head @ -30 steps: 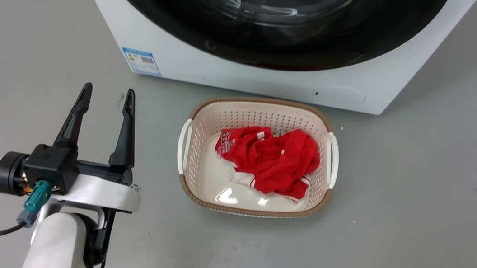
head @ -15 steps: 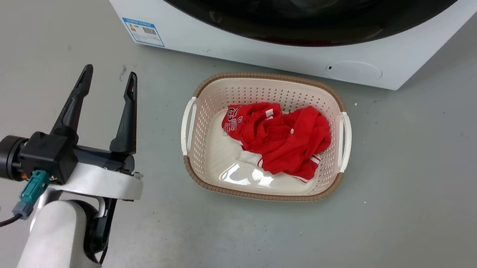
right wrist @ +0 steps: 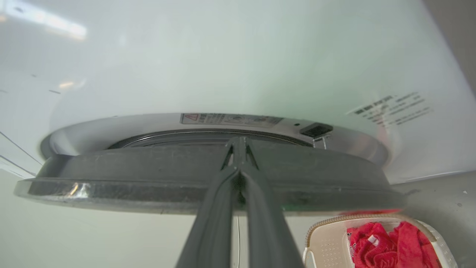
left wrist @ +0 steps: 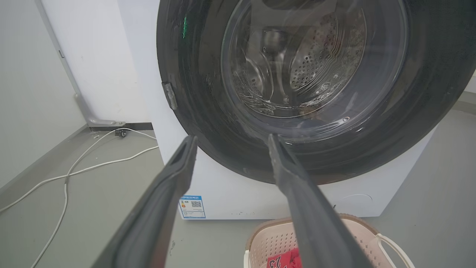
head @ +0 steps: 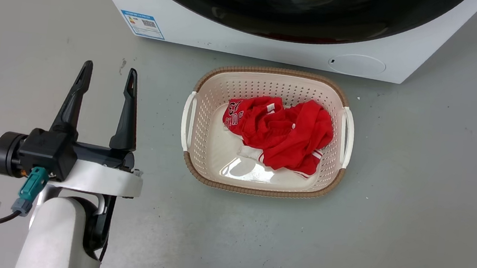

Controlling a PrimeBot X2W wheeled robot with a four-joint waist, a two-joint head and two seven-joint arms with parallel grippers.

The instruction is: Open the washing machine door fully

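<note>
The white washing machine [head: 232, 37] fills the top of the head view, with the lower arc of its glossy black door [head: 280, 16] showing. My left gripper [head: 110, 68] hovers over the floor left of the basket, open and empty. In the left wrist view, this gripper [left wrist: 231, 137] points at the door [left wrist: 193, 74] from a distance. From the right wrist, the door [right wrist: 130, 167] appears edge-on, standing slightly off the machine's front [right wrist: 223, 56], with a latch hook visible in the gap. My right gripper [right wrist: 238, 139] is shut, its tips resting at the door's rim.
A cream perforated basket [head: 273, 72] holding red clothes [head: 284, 133] sits on the grey floor just in front of the machine. White cables [left wrist: 93, 163] trail over the floor to the machine's left, near a wall. A blue label [head: 142, 24] marks the machine's lower front.
The whole head picture has shifted, so the camera moved: machine and basket sit higher in view. The left gripper holds the same open pose.
</note>
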